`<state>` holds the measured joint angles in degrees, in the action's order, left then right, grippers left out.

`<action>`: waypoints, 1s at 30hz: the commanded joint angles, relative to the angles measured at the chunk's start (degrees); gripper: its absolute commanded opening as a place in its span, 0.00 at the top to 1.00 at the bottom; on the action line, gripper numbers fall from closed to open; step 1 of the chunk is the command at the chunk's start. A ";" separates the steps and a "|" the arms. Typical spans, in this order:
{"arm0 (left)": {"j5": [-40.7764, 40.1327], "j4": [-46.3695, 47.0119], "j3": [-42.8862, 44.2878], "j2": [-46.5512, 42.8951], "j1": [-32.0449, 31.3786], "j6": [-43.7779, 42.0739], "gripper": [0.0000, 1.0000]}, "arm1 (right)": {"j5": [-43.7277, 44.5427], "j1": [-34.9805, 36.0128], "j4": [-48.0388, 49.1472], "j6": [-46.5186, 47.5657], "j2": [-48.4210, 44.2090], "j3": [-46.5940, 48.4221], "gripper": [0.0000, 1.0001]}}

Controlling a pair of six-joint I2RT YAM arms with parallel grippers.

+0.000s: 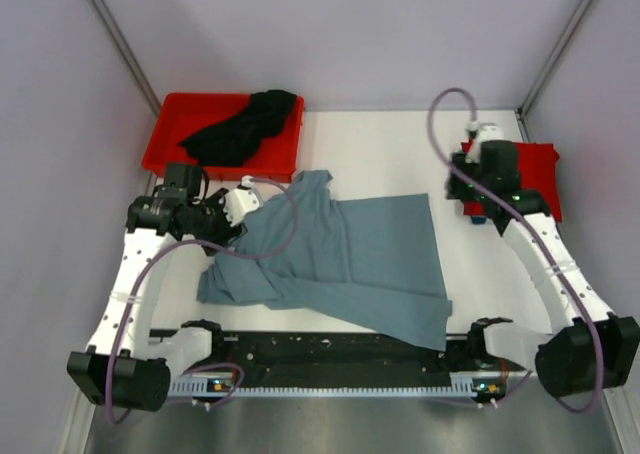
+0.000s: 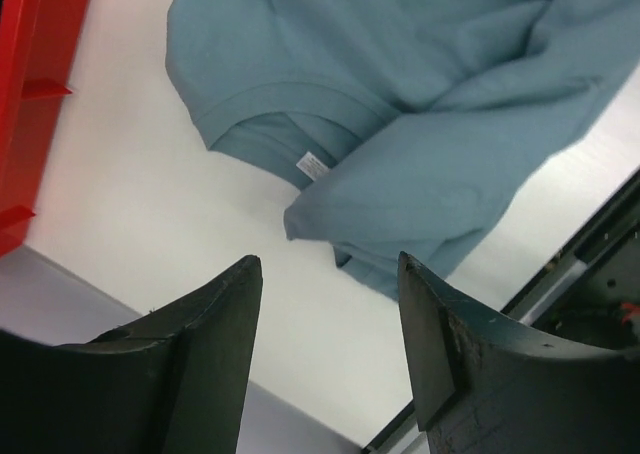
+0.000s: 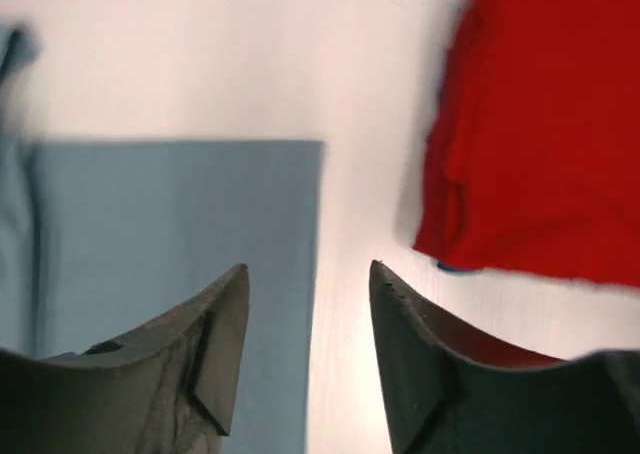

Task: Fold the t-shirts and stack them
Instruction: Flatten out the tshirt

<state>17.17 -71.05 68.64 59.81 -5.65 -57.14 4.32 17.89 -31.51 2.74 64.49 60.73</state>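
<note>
The grey-blue t-shirt lies partly folded on the table, its left side rumpled. At its left edge is the left gripper, jaws apart, empty. Off its far-right corner is the right gripper, jaws apart, empty. The red t-shirt lies to its right. The black t-shirt sits in the red bin, far-left of it.
</note>
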 commanded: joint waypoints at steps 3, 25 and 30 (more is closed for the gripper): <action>0.94 19.87 -4.82 5.22 0.38 15.30 0.39 | -3.97 -28.58 7.93 -40.51 -2.78 -14.64 0.79; -11.98 37.47 -10.20 30.09 1.17 20.94 0.40 | 5.62 -40.04 14.99 -58.46 37.88 -0.73 1.00; -10.06 34.49 -6.86 33.26 1.17 20.49 0.40 | 1.75 -39.51 10.95 -61.53 50.63 14.83 1.00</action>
<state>5.96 -35.83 57.93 91.57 -4.80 -36.97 8.84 -21.80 -20.36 -54.78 106.26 66.22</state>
